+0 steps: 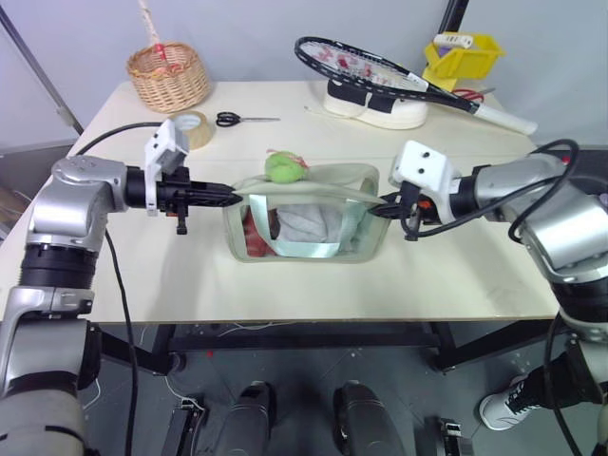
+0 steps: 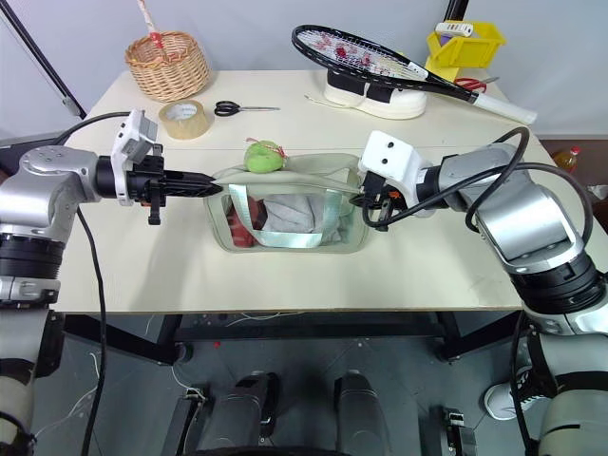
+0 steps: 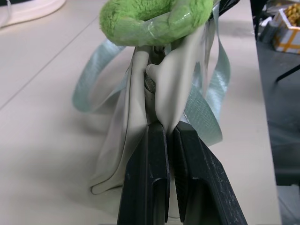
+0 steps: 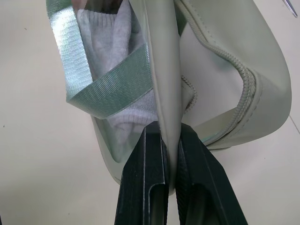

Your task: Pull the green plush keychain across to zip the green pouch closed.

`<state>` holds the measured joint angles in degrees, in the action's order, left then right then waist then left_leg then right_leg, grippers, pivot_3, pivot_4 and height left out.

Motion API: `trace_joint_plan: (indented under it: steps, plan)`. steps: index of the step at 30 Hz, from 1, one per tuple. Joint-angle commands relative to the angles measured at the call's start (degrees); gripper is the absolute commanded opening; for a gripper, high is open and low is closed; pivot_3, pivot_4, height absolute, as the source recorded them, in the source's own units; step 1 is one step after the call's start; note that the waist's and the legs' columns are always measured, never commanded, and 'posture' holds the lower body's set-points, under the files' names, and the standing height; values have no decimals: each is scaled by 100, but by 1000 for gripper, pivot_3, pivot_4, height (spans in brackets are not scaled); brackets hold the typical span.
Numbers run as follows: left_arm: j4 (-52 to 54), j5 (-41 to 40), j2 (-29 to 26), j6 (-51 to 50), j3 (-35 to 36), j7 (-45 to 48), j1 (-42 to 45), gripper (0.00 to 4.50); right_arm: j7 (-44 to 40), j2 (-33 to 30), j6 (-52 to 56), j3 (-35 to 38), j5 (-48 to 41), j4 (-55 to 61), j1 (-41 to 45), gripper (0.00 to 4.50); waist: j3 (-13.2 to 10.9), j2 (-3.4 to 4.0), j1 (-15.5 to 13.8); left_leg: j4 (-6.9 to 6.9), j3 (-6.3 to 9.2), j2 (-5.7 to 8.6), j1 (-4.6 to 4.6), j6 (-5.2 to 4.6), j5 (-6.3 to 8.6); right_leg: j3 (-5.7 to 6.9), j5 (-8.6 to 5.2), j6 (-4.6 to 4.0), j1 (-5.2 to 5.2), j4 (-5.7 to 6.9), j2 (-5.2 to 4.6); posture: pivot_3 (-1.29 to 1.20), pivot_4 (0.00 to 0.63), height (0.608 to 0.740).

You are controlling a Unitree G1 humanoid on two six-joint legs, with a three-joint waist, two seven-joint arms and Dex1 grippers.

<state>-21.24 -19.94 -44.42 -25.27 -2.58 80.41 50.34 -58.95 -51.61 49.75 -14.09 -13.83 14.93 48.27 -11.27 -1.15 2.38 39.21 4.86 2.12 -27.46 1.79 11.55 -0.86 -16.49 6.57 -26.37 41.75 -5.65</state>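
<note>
The green pouch [image 1: 353, 249] stands mid-table, its clear front showing red and white contents and a pale webbing handle. My left gripper [image 3: 169, 129] is shut on the fabric at the pouch's left end [image 3: 166, 89]. Pinching the right end [image 4: 164, 56], my right gripper [image 4: 169, 126] is shut too. The zipper [image 4: 243, 101] gapes open at the right end. The green plush keychain [image 1: 283, 167] rests on the top rim toward the left end, just beyond the left gripper [image 1: 237, 195]. The right gripper [image 1: 380, 207] meets the opposite corner.
At the back of the table [image 1: 142, 275] are a wicker basket [image 1: 169, 76], a tan tape roll [image 1: 193, 128], black scissors [image 1: 242, 119], a racket [image 1: 380, 71] lying over a white shoe [image 1: 375, 106], and a yellow bin [image 1: 463, 59]. Bare tabletop lies in front of the pouch.
</note>
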Motion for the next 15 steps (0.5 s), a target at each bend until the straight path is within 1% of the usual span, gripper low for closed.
trace_joint_plan:
  steps: [1,3,4,7,8,10,15]
  plan:
    - [29,57,-23,155,60,-22,54,0,-73,-39,70,180,-98,81,137,1087,0,0,-1,0,0,0,0,0,0,0,0,0,0,0,0,0,150,659]
    - [29,52,-13,176,56,-14,55,0,-142,-31,119,325,-255,110,197,2051,0,0,-4,0,0,0,-1,0,0,0,0,0,-1,0,0,0,150,659]
    - [30,59,-8,197,42,-4,58,0,-222,-23,94,515,-424,116,269,2641,0,0,-6,0,0,0,-1,0,0,0,0,0,0,0,0,0,150,659]
    - [22,90,22,287,7,15,80,0,-534,-9,-109,991,-931,115,509,4184,-1,2,-6,0,-1,1,-3,0,0,0,0,0,-3,0,-1,0,150,659]
    - [15,104,47,318,-5,11,95,0,-463,165,-109,1014,-1001,-19,758,4459,-1,2,-5,0,-1,1,-3,0,0,0,0,0,-3,0,-1,0,150,659]
    - [8,125,94,343,-27,-1,122,0,-328,523,-258,833,-933,-258,1139,4459,0,3,8,-1,0,1,2,0,0,1,0,0,1,0,1,0,150,659]
    - [44,181,163,366,-56,6,125,0,97,1552,-502,-11,-317,-1111,1842,4459,0,2,10,-3,0,1,5,0,0,0,0,0,1,1,2,0,150,659]
